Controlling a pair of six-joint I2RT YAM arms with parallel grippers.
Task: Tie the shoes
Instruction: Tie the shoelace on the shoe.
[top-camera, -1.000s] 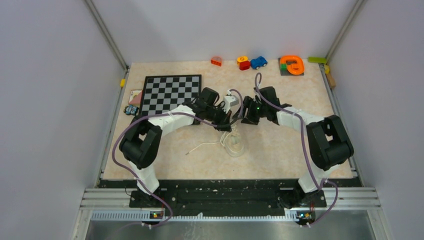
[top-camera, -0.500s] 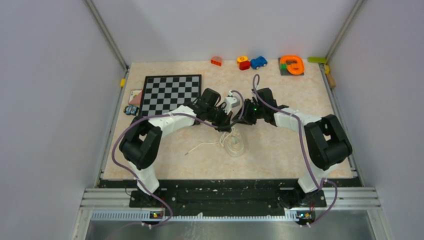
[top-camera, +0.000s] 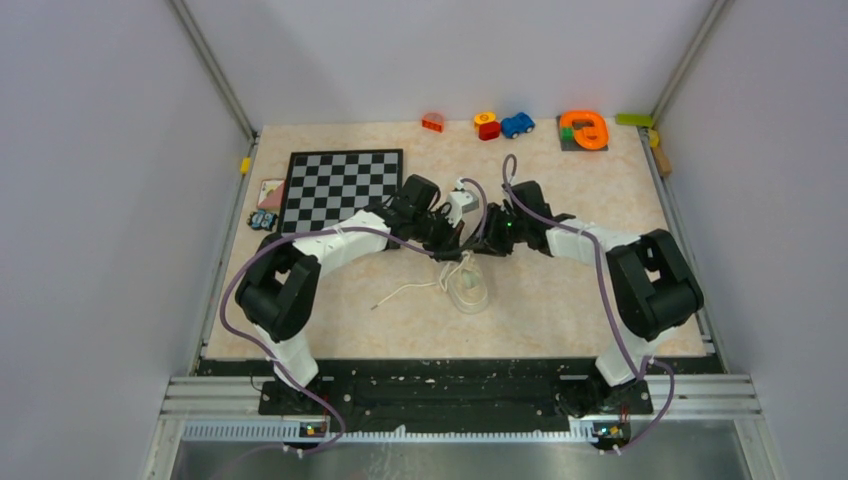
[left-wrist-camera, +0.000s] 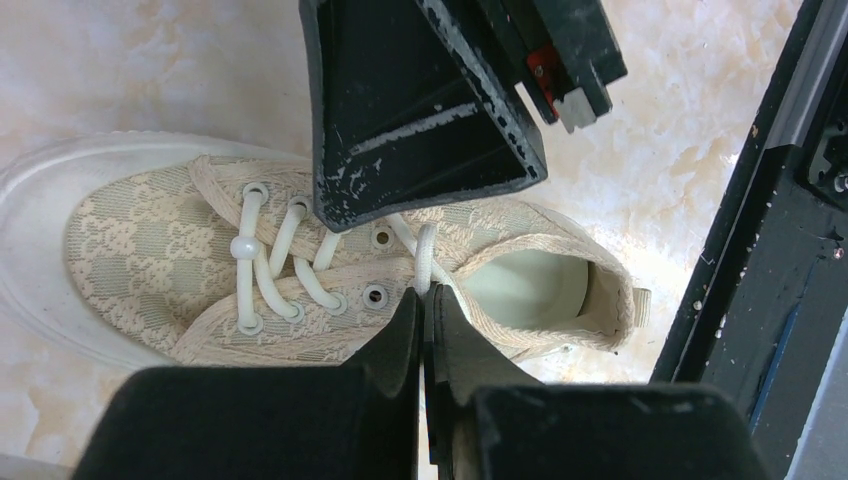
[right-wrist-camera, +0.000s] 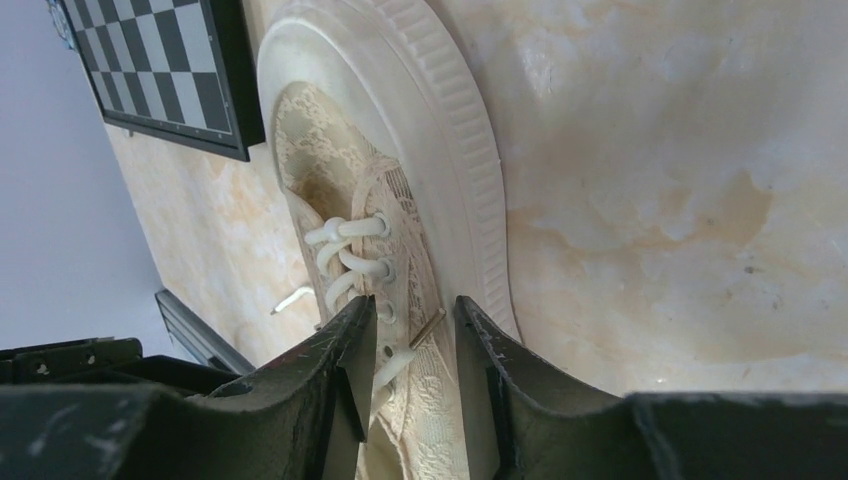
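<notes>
A pale beige, marbled tabletop (top-camera: 570, 300) fills a booth closed in by plain grey walls (top-camera: 100, 200) on the left, far and right sides. Metal rails (top-camera: 215, 80) rise from the two far corners. A black base plate (top-camera: 430, 395) spans the near edge, where two black-and-white arms are bolted.

A black-and-white chessboard (top-camera: 340, 187) lies toward the far left corner, with a few cards (top-camera: 270, 192) beside it at the left edge. Small bright toys line the far edge: a red block (top-camera: 433, 122), a blue car (top-camera: 517, 125) and, near the far right corner, an orange ring (top-camera: 583, 129).

A single cream sneaker (top-camera: 470, 290) sits sole down near the middle of the tabletop. A trailing lace (top-camera: 405, 292) runs from it toward the left edge.

Both arms reach inward and meet above the sneaker. The left fingers (left-wrist-camera: 410, 325) are pressed fully together, pinching an upright lace (left-wrist-camera: 425, 255) just above the eyelets. The right fingers (right-wrist-camera: 475, 350) stand partly apart, straddling the laced front of the sneaker and gripping nothing.
</notes>
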